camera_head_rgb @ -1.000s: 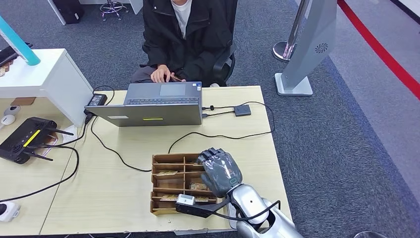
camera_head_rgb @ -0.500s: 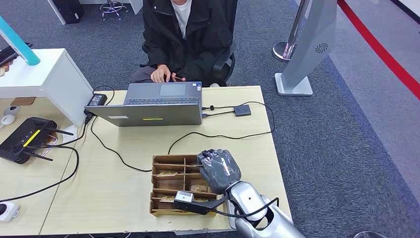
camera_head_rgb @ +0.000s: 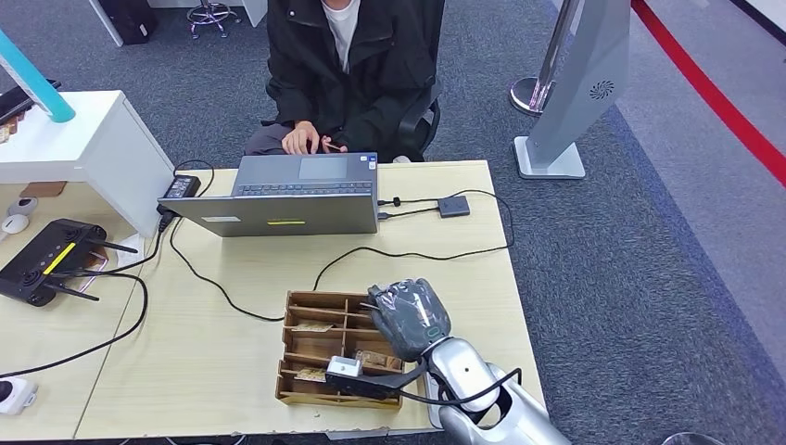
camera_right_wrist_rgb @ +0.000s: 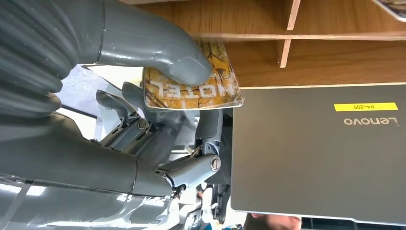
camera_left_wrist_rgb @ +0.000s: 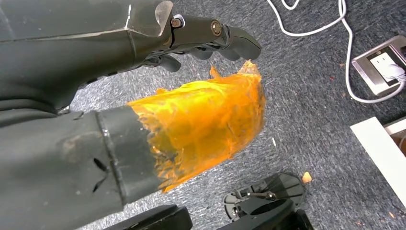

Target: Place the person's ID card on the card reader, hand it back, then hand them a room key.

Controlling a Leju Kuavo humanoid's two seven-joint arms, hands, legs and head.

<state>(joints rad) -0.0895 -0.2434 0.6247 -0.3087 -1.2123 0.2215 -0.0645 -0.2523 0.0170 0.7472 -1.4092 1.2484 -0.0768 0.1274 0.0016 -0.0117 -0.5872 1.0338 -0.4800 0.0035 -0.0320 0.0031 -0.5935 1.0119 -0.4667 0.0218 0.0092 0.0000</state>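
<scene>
My right hand (camera_head_rgb: 411,318) hovers over the right side of a wooden compartment tray (camera_head_rgb: 306,301) near the table's front edge. In the right wrist view its thumb (camera_right_wrist_rgb: 143,45) and fingers pinch a room key card (camera_right_wrist_rgb: 191,91) with a yellow-brown pattern and the word HOTEL, its lower end still down in a tray compartment. More such cards lie in the tray. A person (camera_head_rgb: 348,65) in a dark jacket sits behind the laptop (camera_head_rgb: 287,213), hands at the table's far edge. A small grey box (camera_head_rgb: 453,205) on a cable lies right of the laptop. My left hand (camera_left_wrist_rgb: 143,96) hangs over the carpet, holding nothing.
Black cables cross the table between laptop and tray. A black router (camera_head_rgb: 46,260) and a white shelf unit (camera_head_rgb: 93,148) stand at the left. A grey floor stand (camera_head_rgb: 575,93) is off the table's far right corner.
My right hand has curled in over the tray. The tray has slid a little toward the table's front left.
</scene>
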